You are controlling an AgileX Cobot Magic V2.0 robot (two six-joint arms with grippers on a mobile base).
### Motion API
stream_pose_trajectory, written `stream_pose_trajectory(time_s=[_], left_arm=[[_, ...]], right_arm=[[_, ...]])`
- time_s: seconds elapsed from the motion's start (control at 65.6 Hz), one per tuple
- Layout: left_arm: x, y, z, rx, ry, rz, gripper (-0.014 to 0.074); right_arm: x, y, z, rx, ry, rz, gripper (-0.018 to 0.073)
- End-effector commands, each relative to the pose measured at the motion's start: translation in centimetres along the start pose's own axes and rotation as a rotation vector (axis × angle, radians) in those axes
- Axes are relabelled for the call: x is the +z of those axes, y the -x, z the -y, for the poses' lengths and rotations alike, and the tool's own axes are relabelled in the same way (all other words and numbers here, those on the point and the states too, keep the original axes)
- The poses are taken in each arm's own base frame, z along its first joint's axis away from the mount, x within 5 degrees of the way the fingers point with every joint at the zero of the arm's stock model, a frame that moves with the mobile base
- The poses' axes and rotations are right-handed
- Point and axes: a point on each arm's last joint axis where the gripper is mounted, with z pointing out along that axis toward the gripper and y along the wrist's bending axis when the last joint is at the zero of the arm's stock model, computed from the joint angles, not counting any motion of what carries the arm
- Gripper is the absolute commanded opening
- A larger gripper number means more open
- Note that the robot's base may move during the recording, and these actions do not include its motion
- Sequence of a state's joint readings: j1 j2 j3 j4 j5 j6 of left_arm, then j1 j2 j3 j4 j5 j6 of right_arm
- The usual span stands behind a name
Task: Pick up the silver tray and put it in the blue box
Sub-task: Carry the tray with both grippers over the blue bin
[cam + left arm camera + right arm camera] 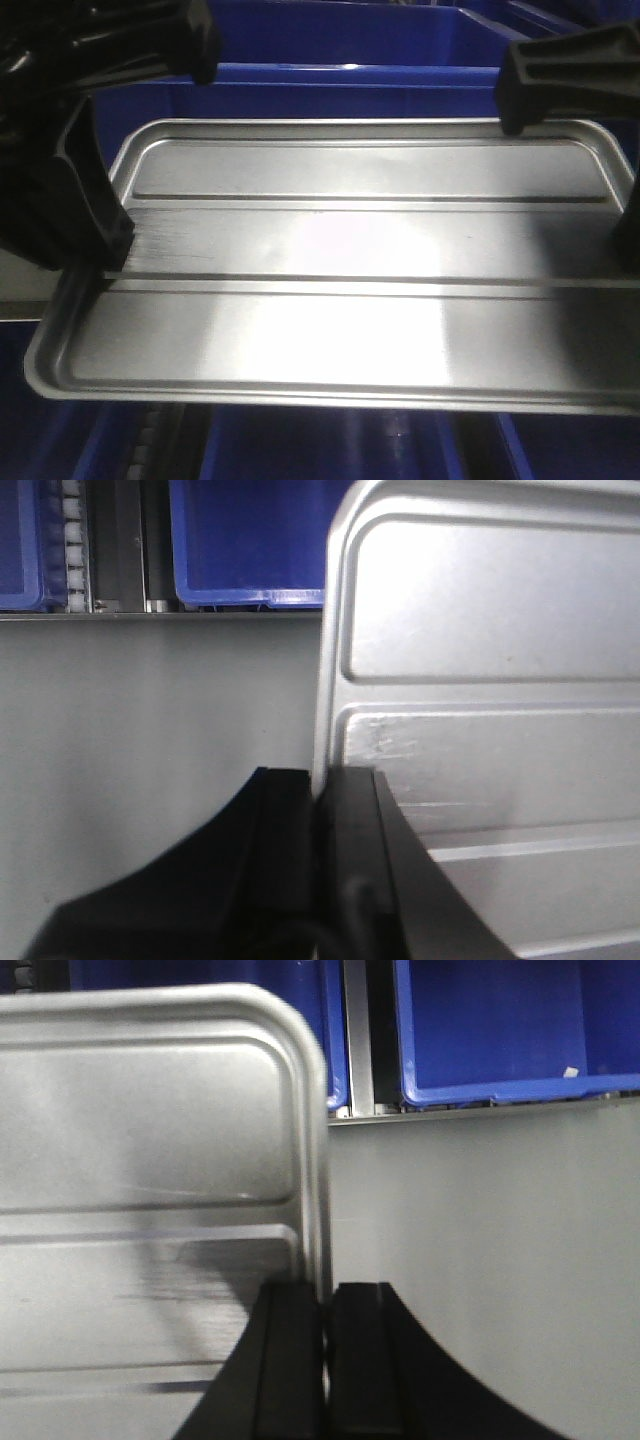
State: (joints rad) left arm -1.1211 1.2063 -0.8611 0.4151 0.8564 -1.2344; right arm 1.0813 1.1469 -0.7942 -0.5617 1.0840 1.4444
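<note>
Tray held flat btwn both arms, looks lifted. Box is just beyond tray's far edge, so tray isn't in it yet. L gripper pinches tray's left short rim, jaws narrow, one finger each side. R gripper does same on tray's right rim. Opposite-end grips prob. stop the wide tray tipping.

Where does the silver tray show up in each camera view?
Front: the tray fills most of the frame, long side across.
Left wrist: the right half, its rim running down the centre.
Right wrist: the left half, its rim running down the centre.
Shared landmark: blue boxes beyond the tray's far rim.
</note>
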Motion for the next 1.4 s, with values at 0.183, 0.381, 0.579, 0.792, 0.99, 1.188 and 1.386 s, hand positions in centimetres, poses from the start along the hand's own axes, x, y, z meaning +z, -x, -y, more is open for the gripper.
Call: stream_pose_trajectory(time_s=[0.183,0.381,0.579,0.792,0.99,1.188,1.386], left_arm=[[-1.11,0.61,-0.61,0.019,0.05,0.038,-0.0104],[-1.11,0.61,-0.61,0.019,0.05,0.038,-0.0104],[-1.11,0.61,-0.61,0.019,0.05,0.038,-0.0104],[-1.11,0.61,-0.61,0.019,0.05,0.038,-0.0104],[-1.11,0.61,-0.61,0.019,0.05,0.038,-0.0104],[-1.11,0.61,-0.61,0.019,0.05,0.038,-0.0104],[-1.12,0.69,-0.69,0.026,0.059,0.046,-0.0104]], right_arm=[[-0.93,0.96,2.03,0.007,-0.18,0.054,0.0056],[-0.93,0.96,2.03,0.007,-0.18,0.054,0.0056],[-0.93,0.96,2.03,0.007,-0.18,0.054,0.0056],[-0.93,0.96,2.03,0.007,-0.18,0.054,0.0056],[-0.93,0.96,2.03,0.007,-0.18,0.054,0.0056],[-0.86,1.31,1.39,-0.009,-0.109,0.092,0.0056],[-0.85,1.37,1.19,-0.011,-0.088,0.098,0.0056]])
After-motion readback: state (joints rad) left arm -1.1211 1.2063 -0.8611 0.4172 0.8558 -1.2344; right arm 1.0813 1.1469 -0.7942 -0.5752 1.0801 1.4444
